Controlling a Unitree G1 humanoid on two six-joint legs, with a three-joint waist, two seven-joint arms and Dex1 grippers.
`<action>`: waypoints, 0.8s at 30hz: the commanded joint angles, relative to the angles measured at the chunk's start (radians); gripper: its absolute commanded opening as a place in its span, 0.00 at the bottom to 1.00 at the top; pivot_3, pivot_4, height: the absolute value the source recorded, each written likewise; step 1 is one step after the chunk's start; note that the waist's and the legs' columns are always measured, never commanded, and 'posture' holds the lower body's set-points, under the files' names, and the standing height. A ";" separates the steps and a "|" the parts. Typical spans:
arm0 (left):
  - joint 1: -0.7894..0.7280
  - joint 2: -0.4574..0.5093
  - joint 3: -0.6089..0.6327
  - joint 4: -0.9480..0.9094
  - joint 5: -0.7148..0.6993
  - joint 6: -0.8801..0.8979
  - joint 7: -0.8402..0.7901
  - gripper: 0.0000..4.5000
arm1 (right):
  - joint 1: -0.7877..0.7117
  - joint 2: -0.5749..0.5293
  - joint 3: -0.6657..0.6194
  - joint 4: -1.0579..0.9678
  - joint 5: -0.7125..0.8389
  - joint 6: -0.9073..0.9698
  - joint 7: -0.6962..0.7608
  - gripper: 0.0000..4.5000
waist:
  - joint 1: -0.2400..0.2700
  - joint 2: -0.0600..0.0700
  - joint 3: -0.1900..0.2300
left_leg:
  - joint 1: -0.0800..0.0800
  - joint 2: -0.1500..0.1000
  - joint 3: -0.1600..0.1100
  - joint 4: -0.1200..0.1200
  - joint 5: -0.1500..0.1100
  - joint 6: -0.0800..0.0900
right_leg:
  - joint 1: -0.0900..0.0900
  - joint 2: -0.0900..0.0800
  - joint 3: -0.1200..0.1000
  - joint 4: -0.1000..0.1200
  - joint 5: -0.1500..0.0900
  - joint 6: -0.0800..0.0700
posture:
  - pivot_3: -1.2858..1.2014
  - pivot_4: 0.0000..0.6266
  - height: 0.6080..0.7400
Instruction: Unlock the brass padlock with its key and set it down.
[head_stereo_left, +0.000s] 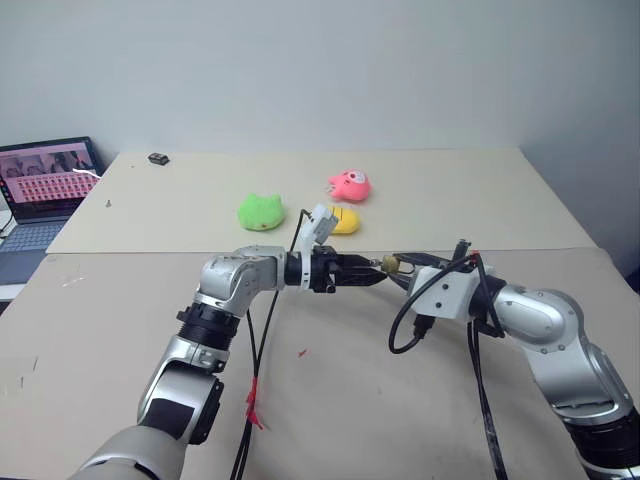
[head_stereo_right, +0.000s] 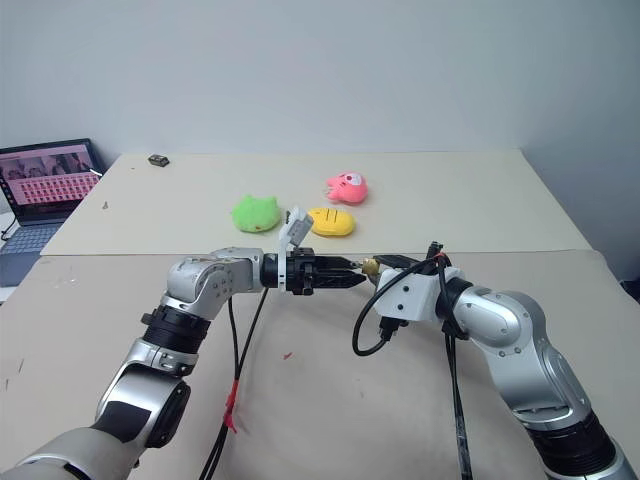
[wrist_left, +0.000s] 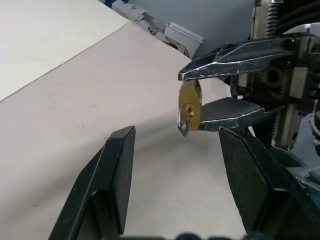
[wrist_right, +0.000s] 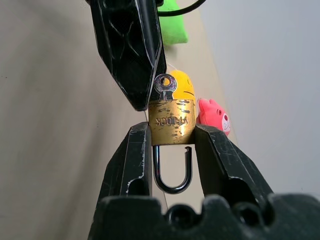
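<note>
We count one brass padlock (wrist_right: 172, 120), clamped in the right gripper (wrist_right: 172, 150) above the table (head_stereo_left: 450, 200), key (wrist_right: 165, 86) inserted, shackle seemingly sprung. The left gripper (wrist_left: 175, 165) gapes just beside it. Three plush toys (head_stereo_left: 260, 212) sit close together.

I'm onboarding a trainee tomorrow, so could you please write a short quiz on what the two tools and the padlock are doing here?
1. Which tool grips the brass padlock? A) left B) right C) neither
2. True or false: the key sits in the padlock's keyhole.
3. Fill in: the left tool, facing the padlock, has its jaws ____.
Key: 1 B, the right tool clamps the lock body; 2 true; 3 open.
</note>
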 joint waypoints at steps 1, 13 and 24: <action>-0.033 -0.008 0.032 -0.002 0.000 -0.023 0.007 0.63 | -0.018 0.008 -0.014 -0.042 0.020 0.010 0.001 0.20 | 0.000 0.000 0.000 | 0.000 0.000 0.000 0.000 0.000 0.000 | 0.000 0.000 0.000 0.000 0.000 0.000 | 0.52 0.24 0.36; -0.039 0.001 0.031 -0.004 0.007 -0.012 0.004 0.63 | -0.035 0.043 0.028 -0.047 0.017 0.018 0.001 0.20 | 0.001 0.000 0.001 | 0.000 0.000 0.000 0.000 0.000 0.000 | 0.000 0.000 0.000 0.000 0.000 0.000 | 0.52 0.24 0.36; -0.034 0.000 0.008 -0.020 -0.002 0.002 -0.026 0.01 | -0.064 0.061 0.047 -0.040 0.003 0.018 -0.006 0.20 | 0.000 0.001 0.001 | 0.000 0.000 0.000 0.000 0.000 0.000 | 0.000 0.000 0.000 0.000 0.000 0.000 | 0.52 0.24 0.36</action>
